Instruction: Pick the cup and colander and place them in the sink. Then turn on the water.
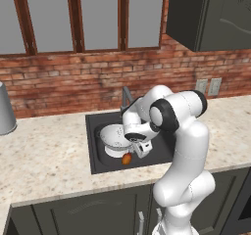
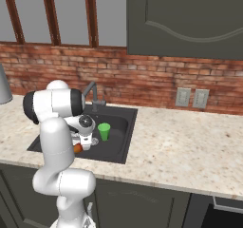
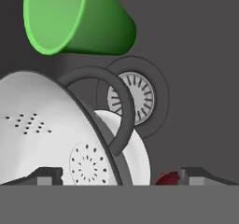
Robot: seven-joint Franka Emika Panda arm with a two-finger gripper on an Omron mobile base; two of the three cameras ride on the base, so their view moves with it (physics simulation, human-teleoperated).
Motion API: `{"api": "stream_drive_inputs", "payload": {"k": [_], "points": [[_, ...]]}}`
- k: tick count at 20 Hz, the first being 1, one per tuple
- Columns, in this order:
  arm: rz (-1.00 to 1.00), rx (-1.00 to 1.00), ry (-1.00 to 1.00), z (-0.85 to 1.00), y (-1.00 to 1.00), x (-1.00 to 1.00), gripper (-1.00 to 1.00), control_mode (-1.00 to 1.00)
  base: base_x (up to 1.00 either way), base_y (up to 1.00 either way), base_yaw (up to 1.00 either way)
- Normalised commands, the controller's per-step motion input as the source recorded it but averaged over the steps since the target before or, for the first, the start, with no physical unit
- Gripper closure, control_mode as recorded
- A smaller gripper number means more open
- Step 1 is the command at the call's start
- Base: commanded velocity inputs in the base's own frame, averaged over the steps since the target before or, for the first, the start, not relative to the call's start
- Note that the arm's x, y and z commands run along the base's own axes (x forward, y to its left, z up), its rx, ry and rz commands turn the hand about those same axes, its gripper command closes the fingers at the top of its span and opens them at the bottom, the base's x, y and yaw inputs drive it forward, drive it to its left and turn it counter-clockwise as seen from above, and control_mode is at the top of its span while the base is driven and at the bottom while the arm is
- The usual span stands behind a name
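Sink [image 1: 98,164] holds colander [image 1: 113,137], green cup [image 2: 104,131].
Gripper [image 3: 120,175] released, jaws wide above colander; hand view reveals the drain [image 3: 135,98].

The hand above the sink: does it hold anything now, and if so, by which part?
Nothing is held. The hand is open; its fingertips stand wide apart, and the colander lies between them in the sink, released.
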Motion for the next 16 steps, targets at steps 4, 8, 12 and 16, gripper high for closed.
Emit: {"api": "stream_drive_inputs", "payload": {"k": [4, 8, 12, 16], "points": [[0.00, 0.00, 0.00, 0.21, -0.03, 0.00, -1.00, -1.00, 0.00, 0.00, 0.00], [0.00, 0.00, 0.00, 0.41, -0.03, 0.00, -1.00, -1.00, 0.00, 0.00, 0.00], [0.00, 0.00, 0.00, 0.42, -0.03, 0.00, -1.00, -1.00, 0.00, 0.00, 0.00], [0.00, 0.00, 0.00, 0.41, -0.10, -0.08, -1.00, -1.00, 0.00, 0.00, 0.00]]}}
